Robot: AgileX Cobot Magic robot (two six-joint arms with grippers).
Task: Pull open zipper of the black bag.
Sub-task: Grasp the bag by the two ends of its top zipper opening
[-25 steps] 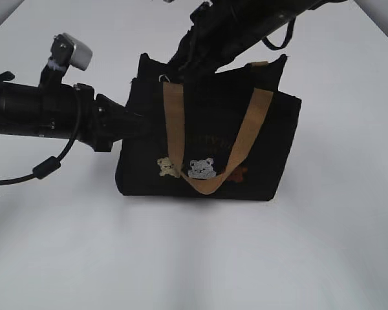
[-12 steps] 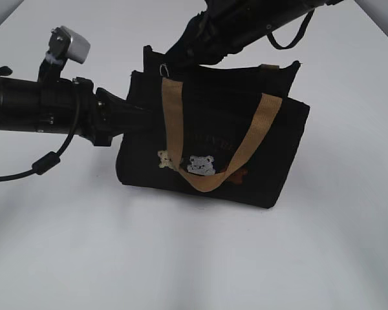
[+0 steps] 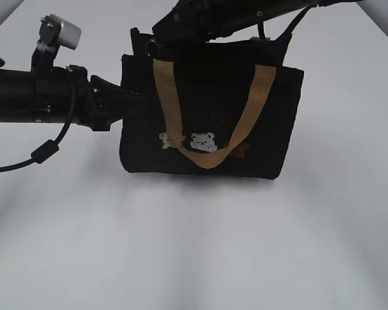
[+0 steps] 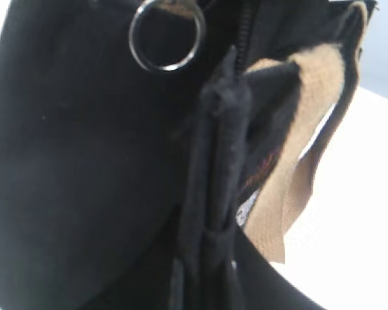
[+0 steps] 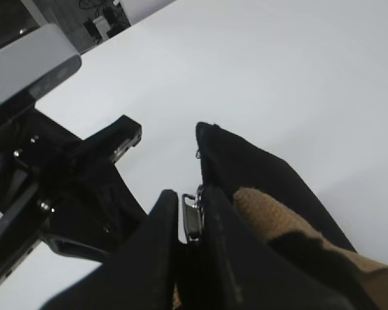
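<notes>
Black bag (image 3: 207, 116) standing upright on the white table (image 3: 194, 245), front panel toward the exterior camera. Tan strap (image 3: 210, 110) looped down across the front panel, three bear patches in and beside the loop's lower end. Zipper (image 4: 246, 32) running along the bag's top edge; round silver ring (image 4: 167, 37) at the top left corner of the bag. Left gripper (image 3: 134, 103) against the bag's left side, just below the top edge; jaws narrowly parted and closed on a fold of the bag's black fabric, as seen in the left wrist view. Right gripper (image 5: 193, 223) above the bag's top left corner, reaching in from behind the bag; fingers (image 5: 161, 252) close together, clamped on the small silver clasp (image 5: 192, 216) of the zipper. Left arm (image 3: 45, 103) extending away from the bag's left side, level with its upper half.
</notes>
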